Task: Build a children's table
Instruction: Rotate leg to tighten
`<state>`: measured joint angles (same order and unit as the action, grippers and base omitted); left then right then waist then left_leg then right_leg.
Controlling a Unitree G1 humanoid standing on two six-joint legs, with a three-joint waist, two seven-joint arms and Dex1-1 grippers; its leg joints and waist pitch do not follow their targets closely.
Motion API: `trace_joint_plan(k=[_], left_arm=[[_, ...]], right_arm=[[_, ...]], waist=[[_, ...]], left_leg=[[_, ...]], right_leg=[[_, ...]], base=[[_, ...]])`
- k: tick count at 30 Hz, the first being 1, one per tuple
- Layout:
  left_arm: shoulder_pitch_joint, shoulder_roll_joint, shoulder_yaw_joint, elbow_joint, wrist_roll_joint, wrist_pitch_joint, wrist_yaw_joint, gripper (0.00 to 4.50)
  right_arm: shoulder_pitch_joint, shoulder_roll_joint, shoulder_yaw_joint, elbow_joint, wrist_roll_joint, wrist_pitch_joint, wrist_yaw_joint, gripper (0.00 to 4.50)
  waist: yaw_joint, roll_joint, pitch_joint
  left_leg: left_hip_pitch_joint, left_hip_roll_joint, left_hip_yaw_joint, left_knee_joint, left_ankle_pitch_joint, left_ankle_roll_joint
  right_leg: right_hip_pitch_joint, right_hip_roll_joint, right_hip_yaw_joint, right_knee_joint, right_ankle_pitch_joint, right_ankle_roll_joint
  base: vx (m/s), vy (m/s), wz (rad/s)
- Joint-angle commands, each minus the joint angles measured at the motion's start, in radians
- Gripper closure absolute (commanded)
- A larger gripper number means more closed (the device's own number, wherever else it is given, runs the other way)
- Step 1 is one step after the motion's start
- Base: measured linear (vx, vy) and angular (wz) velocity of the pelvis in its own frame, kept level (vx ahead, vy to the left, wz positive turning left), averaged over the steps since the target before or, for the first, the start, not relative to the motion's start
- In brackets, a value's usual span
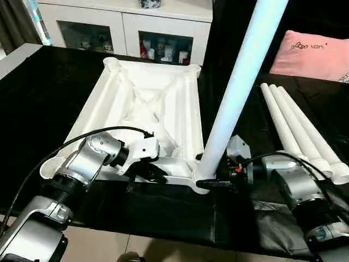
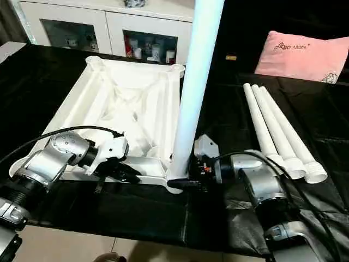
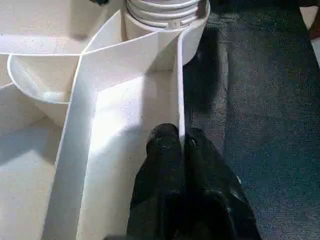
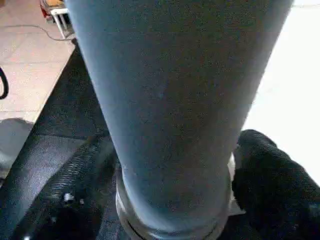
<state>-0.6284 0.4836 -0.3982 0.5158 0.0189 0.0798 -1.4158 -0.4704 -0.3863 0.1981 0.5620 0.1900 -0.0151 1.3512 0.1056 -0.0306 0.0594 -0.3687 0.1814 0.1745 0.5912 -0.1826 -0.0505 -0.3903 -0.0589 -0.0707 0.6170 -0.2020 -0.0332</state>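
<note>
**Mia:** Silver robot arms come first, right at the bottom. See the left gripper (image 1: 146, 173)? Its two black fingers (image 3: 165, 165) are pinched tight on the thin near wall of the white tabletop (image 1: 147, 103).

**Ben:** Why does it pinch there?

**Mia:** I think it keeps the tabletop from sliding. The tabletop lies upside down, ribs up, with round holes at its corners.

**Ben:** And the tall white pole?

**Mia:** That is one leg (image 1: 240, 82). It stands up, leaning a bit, in the near corner socket (image 1: 200, 180) on the robot's right side. The right gripper (image 1: 222, 183) is low at the bottom of the leg, with one black finger on each side. The fingers are spread wide around it. I cannot tell if they squeeze it or only sit beside it.

**Ben:** Why so low?

**Mia:** Maybe to steady or turn the leg where it goes into the hole.

**Ben:** Where are the other legs?

**Mia:** Three spare legs (image 2: 275, 136) lie side by side, touching, off to the right, apart from the tabletop.

**Ben:** What is everything on?

**Mia:** A black cloth (image 1: 43, 98) on a big flat top. Behind it is a white cabinet (image 1: 125, 24) with glass doors and small things inside. A pink pillow (image 1: 316, 54) sits far right. Light floor (image 1: 98, 243) shows below the cloth's edge.
</note>
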Motion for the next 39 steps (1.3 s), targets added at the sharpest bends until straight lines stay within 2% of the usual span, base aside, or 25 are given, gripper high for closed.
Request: trace_joint_plan(k=[1, 7, 15, 20, 21, 23, 24, 25, 27, 28, 29, 31, 32, 33, 34, 35, 37, 39], left_arm=[[0.001, -0.011, -0.031, -0.021, 0.005, -0.022, -0.037, 4.50], [0.006, -0.008, -0.031, -0.027, 0.004, -0.020, -0.037, 4.50], [0.020, -0.007, -0.031, -0.037, 0.001, -0.013, -0.034, 4.50], [0.026, -0.022, -0.020, -0.042, -0.002, 0.031, 0.002, 4.50], [0.022, -0.036, -0.012, -0.042, -0.004, 0.066, 0.027, 4.50], [0.018, -0.050, -0.004, -0.041, -0.005, 0.094, 0.055, 4.50], [0.003, -0.092, 0.021, -0.028, -0.005, 0.143, 0.136, 4.50], [0.003, -0.092, 0.021, -0.028, -0.005, 0.143, 0.136, 4.50], [-0.025, -0.160, 0.061, 0.000, -0.012, 0.197, 0.252, 4.50], [-0.029, -0.167, 0.064, 0.004, -0.011, 0.203, 0.264, 4.50], [-0.047, -0.199, 0.078, 0.025, -0.006, 0.232, 0.325, 4.50], [-0.060, -0.222, 0.089, 0.037, -0.001, 0.254, 0.368, 4.50], [-0.081, -0.265, 0.114, 0.051, -0.001, 0.294, 0.446, 4.50], [-0.081, -0.265, 0.114, 0.051, -0.001, 0.294, 0.446, 4.50], [-0.093, -0.288, 0.128, 0.057, -0.003, 0.315, 0.487, 4.50], [-0.108, -0.320, 0.149, 0.063, -0.010, 0.344, 0.536, 4.50], [-0.131, -0.376, 0.180, 0.069, -0.013, 0.381, 0.623, 4.50], [-0.142, -0.403, 0.187, 0.070, -0.004, 0.395, 0.667, 4.50]], right_arm=[[-0.013, -0.005, 0.000, -0.001, 0.001, -0.014, 0.003, 1.14], [-0.006, 0.001, 0.003, 0.002, 0.004, -0.007, 0.013, 1.67], [0.021, 0.005, 0.007, -0.019, 0.008, -0.002, 0.015, 1.84], [0.056, 0.030, -0.019, -0.053, 0.031, 0.050, -0.047, 1.85], [0.067, 0.046, -0.034, -0.067, 0.043, 0.063, -0.078, 1.85], [0.077, 0.059, -0.045, -0.081, 0.054, 0.081, -0.105, 1.85], [0.083, 0.096, -0.062, -0.089, 0.043, 0.135, -0.216, 1.85], [0.083, 0.096, -0.062, -0.089, 0.043, 0.135, -0.216, 1.85], [0.067, 0.172, -0.078, -0.068, -0.009, 0.178, -0.424, 1.86], [0.063, 0.183, -0.082, -0.062, -0.012, 0.184, -0.447, 1.86], [0.042, 0.232, -0.104, -0.035, -0.019, 0.213, -0.552, 1.86], [0.031, 0.263, -0.119, -0.022, -0.023, 0.234, -0.619, 1.86], [0.010, 0.307, -0.141, 0.001, -0.026, 0.260, -0.718, 1.86], [0.010, 0.307, -0.141, 0.001, -0.026, 0.260, -0.718, 1.87], [-0.002, 0.328, -0.152, 0.015, -0.026, 0.272, -0.766, 1.87], [-0.019, 0.355, -0.165, 0.036, -0.031, 0.286, -0.834, 1.87], [-0.050, 0.407, -0.178, 0.071, -0.051, 0.299, -0.942, 1.87], [-0.069, 0.441, -0.183, 0.091, -0.069, 0.312, -1.005, 1.87]], waist=[[-0.006, 0.007, -0.073], [-0.005, 0.006, -0.073], [-0.005, 0.009, -0.073], [-0.005, 0.011, -0.070], [-0.006, 0.011, -0.070], [-0.009, 0.010, -0.065], [-0.014, 0.012, -0.063], [-0.016, 0.013, -0.060], [-0.026, 0.012, -0.055], [-0.033, 0.008, -0.055], [-0.041, 0.007, -0.057], [-0.049, 0.008, -0.056], [-0.053, 0.006, -0.058], [-0.054, 0.008, -0.058], [-0.053, 0.007, -0.060], [-0.054, 0.008, -0.061], [-0.056, 0.007, -0.065], [-0.055, 0.008, -0.070]], left_leg=[[0.015, 0.061, -0.012, -0.061, -0.116, 0.061], [0.015, 0.060, -0.012, -0.060, -0.115, 0.063], [0.015, 0.061, -0.012, -0.060, -0.116, 0.062], [0.018, 0.062, -0.013, -0.064, -0.136, 0.052], [0.018, 0.062, -0.013, -0.065, -0.139, 0.050], [0.021, 0.061, -0.014, -0.068, -0.182, 0.035], [0.021, 0.060, -0.016, -0.072, -0.204, 0.022], [0.024, 0.060, -0.017, -0.074, -0.222, 0.012], [0.029, 0.055, -0.021, -0.077, -0.283, -0.018], [0.029, 0.053, -0.025, -0.078, -0.295, -0.028], [0.020, 0.052, -0.028, -0.081, -0.284, -0.034], [0.027, 0.051, -0.028, -0.080, -0.296, -0.036], [0.027, 0.049, -0.027, -0.076, -0.292, -0.029], [0.030, 0.049, -0.024, -0.074, -0.281, -0.025], [0.028, 0.048, -0.025, -0.073, -0.271, -0.019], [0.023, 0.049, -0.022, -0.073, -0.238, -0.011], [0.024, 0.049, -0.019, -0.071, -0.207, -0.010], [0.019, 0.048, -0.019, -0.069, -0.150, -0.001]], right_leg=[[0.052, -0.092, 0.054, -0.059, -0.056, -0.249], [0.053, -0.092, 0.054, -0.059, -0.059, -0.249], [0.053, -0.092, 0.054, -0.059, -0.057, -0.250], [0.052, -0.092, 0.054, -0.064, -0.079, -0.246], [0.052, -0.092, 0.055, -0.063, -0.083, -0.246], [0.050, -0.094, 0.055, -0.072, -0.148, -0.238], [0.051, -0.095, 0.056, -0.077, -0.200, -0.227], [0.047, -0.094, 0.056, -0.081, -0.230, -0.221], [0.043, -0.098, 0.055, -0.095, -0.365, -0.185], [0.045, -0.100, 0.055, -0.099, -0.405, -0.167], [0.050, -0.099, 0.054, -0.097, -0.409, -0.155], [0.041, -0.098, 0.054, -0.101, -0.418, -0.152], [0.043, -0.098, 0.055, -0.102, -0.411, -0.152], [0.037, -0.097, 0.058, -0.103, -0.395, -0.158], [0.042, -0.098, 0.057, -0.102, -0.381, -0.161], [0.044, -0.095, 0.058, -0.097, -0.329, -0.171], [0.045, -0.092, 0.059, -0.089, -0.254, -0.191], [0.050, -0.091, 0.058, -0.079, -0.165, -0.210]], base=[[0.000, 0.000, 0.00], [0.000, 0.000, 0.00], [0.000, 0.000, 0.00], [0.000, 0.000, 0.00], [0.000, 0.000, 0.00], [0.000, 0.000, 0.00], [0.000, 0.000, 0.00], [0.000, 0.000, 0.00], [0.000, 0.000, 0.00], [0.000, 0.000, 0.00], [0.000, 0.000, 0.00], [0.000, 0.000, 0.00], [0.000, 0.000, 0.00], [0.000, 0.000, 0.00], [0.000, 0.000, 0.00], [0.000, 0.000, 0.00], [0.000, 0.000, 0.00], [0.000, 0.000, 0.00]])
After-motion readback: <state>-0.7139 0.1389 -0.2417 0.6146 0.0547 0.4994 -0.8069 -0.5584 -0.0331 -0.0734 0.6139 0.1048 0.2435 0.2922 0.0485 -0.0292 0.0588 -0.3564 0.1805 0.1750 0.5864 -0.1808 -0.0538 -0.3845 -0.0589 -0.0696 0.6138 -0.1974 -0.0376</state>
